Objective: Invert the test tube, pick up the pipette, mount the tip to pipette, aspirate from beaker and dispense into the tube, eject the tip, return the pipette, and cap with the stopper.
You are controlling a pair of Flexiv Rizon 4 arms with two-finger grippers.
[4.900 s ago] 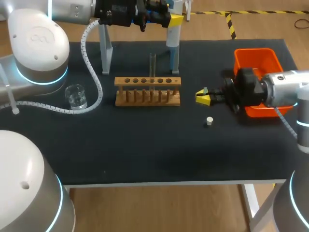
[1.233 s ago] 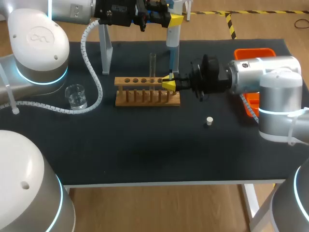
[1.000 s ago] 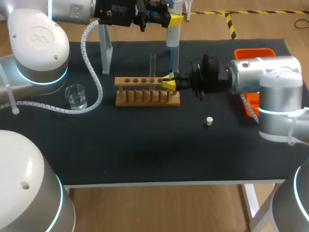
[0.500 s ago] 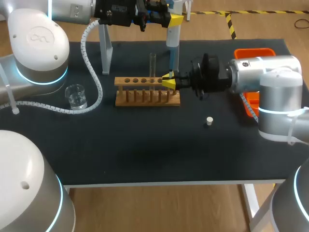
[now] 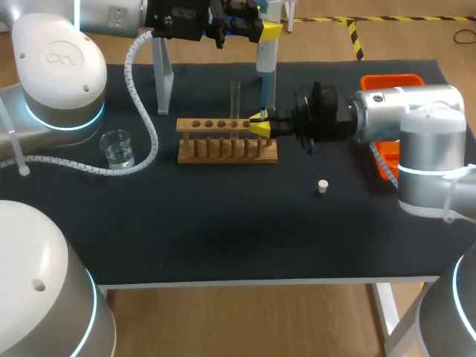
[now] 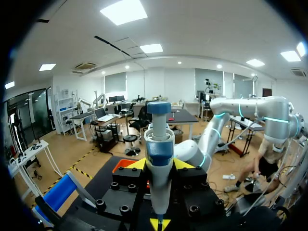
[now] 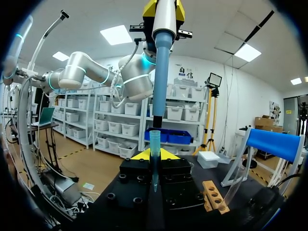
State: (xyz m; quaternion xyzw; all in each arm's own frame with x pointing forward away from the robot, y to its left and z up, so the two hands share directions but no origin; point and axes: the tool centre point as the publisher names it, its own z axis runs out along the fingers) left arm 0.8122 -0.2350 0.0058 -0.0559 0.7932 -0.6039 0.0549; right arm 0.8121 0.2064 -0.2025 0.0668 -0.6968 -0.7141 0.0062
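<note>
Right above my right gripper (image 5: 259,125) is the bit that matters: the pipette (image 7: 162,62) hangs straight up and down in my left gripper (image 5: 266,31), which is clamped on its smooth white plastic body, with the blue shaft pointing down. My right fingers are pinched on the tip (image 7: 154,144), a little see-through blue cone held upright with its open mouth up. The shaft end sits just over that mouth, though I can't tell if they touch. Both long axes look lined up, so I reckon a straight vertical push seats it. The wooden rack (image 5: 227,141) is just beside my right gripper.
</note>
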